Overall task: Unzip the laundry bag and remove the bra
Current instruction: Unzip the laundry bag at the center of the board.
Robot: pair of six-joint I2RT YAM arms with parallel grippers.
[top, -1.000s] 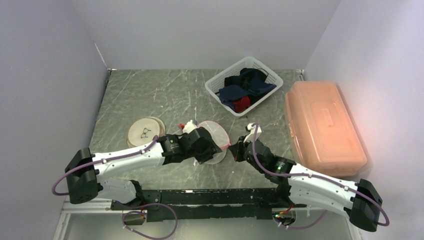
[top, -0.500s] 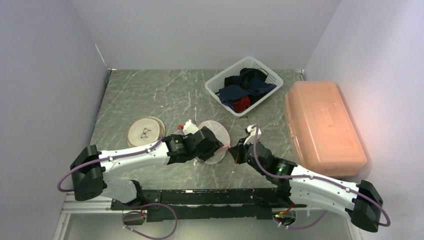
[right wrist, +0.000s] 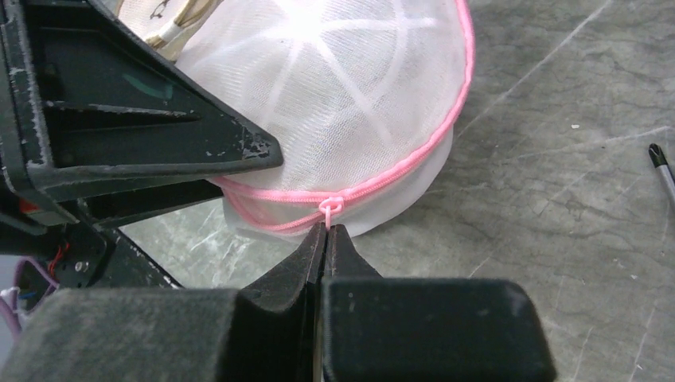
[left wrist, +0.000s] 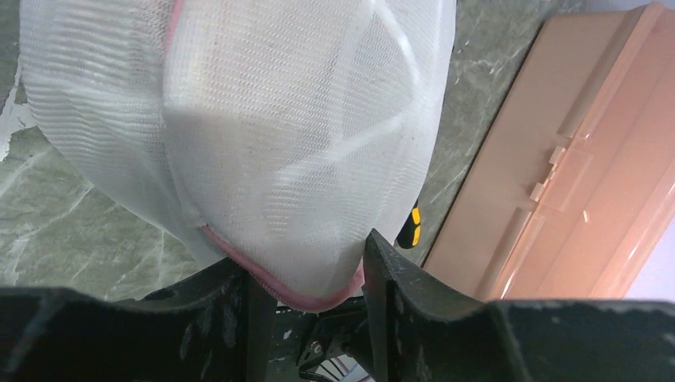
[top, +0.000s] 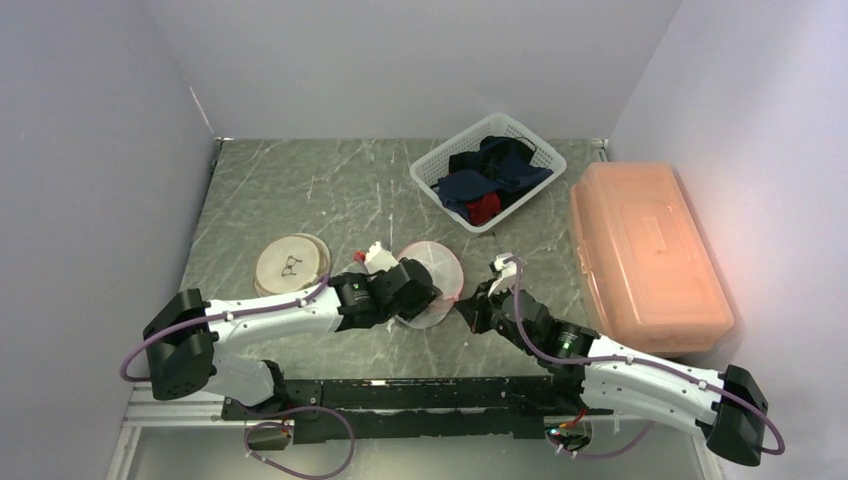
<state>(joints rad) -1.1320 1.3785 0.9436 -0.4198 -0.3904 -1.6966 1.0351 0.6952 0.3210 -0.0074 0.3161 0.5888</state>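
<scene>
Item: laundry bag [top: 432,270], a white mesh dome with a pink zipper [right wrist: 414,159] running round its rim, is sitting on the grey-green marbled tabletop [top: 300,190] near the front edge, between the two arms. The bra is not showing clearly through the mesh. The left hand [left wrist: 310,263] is straddling the bag's near rim with one finger on each side; whether it is pressing on the fabric cannot be told. The right hand [right wrist: 326,231] is pinching the pink zipper pull [right wrist: 330,205], its fingertips together on it at the bag's lower edge. Markings: a dark, spectacles-like drawing is showing on the upper of two round wooden discs [top: 290,262], which are lying just left of the bag. Surroundings: a white basket [top: 430,180] holding dark clothes [top: 495,165] is standing at the far side, and a large salmon storage box [top: 645,255] is lying along the right edge. A slim tool [right wrist: 662,171] is resting on the stone to the right of the bag. Room: bare tabletop is stretching across the far left, and pale walls [top: 90,150] are closing in on three sides.
</scene>
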